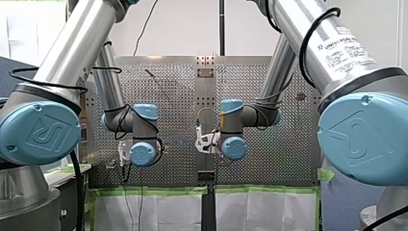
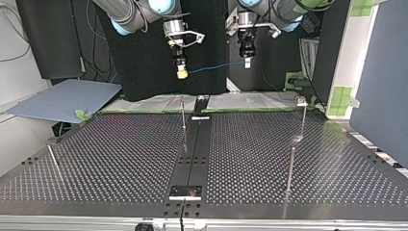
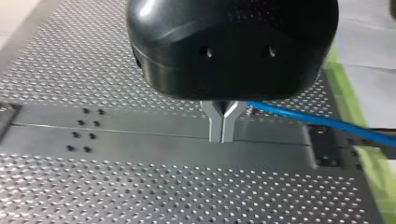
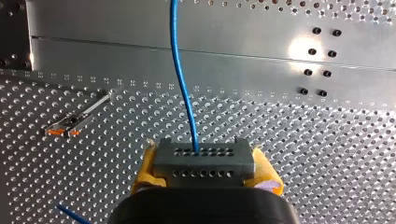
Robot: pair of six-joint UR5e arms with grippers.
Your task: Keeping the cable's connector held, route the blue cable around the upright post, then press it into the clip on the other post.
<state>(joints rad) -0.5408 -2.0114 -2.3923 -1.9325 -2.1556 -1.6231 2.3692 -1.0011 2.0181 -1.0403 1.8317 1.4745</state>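
Blue and thin, the round-sheathed cable (image 2: 216, 67) hangs as a nearly level span in the air between the two grippers, well above the silver-grey perforated metal table (image 2: 120, 159). My right gripper (image 2: 181, 72) pinches the grey block-shaped connector (image 4: 204, 161), with its rows of small holes, between yellow pads (image 4: 145, 173). My left gripper (image 3: 222, 136) has its metal fingers pressed together on the cable a little way along. The cable touches neither post, so I judge the routing not yet begun. The thin upright metal post (image 2: 183, 120) stands just beside the table's smooth central strip (image 2: 195, 154). A second slim post with a small head (image 2: 302, 108), at the top view's right, looks like the clip carrier, though the clip itself is too small to make out. To do this step well, both arms should descend together with the span lightly taut. The left gripper should carry the cable past the upright post, low enough to bear on its shaft, before swinging round. It should not pull so hard that the cable slips through the metal fingers or tugs the connector loose.
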